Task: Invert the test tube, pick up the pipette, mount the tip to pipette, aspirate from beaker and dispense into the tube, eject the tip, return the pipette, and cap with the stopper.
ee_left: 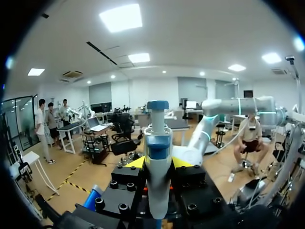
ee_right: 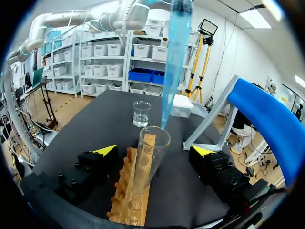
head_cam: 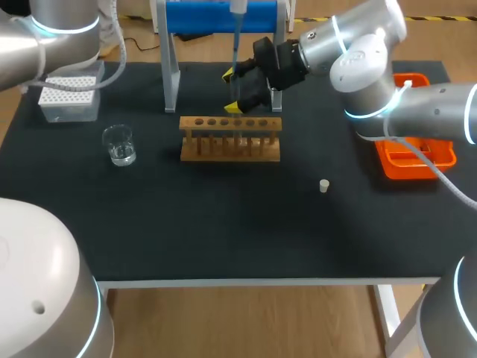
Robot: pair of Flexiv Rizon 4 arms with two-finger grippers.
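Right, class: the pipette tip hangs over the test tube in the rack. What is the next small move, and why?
Probably lower the pipette a little, so its tip enters the test tube. The tip's end seems just above the tube's open mouth, and the right pincer stands open around the tube, not holding it.

Left end effector (ee_left: 158, 163) clamped, right end effector (ee_right: 153, 150) spread wide.

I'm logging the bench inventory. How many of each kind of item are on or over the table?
Beaker: 1
Test tube: 1
Pipette: 1
Stopper: 1
Tip box: 1
Rack: 1
Tray: 1
Stand: 1
Total: 8
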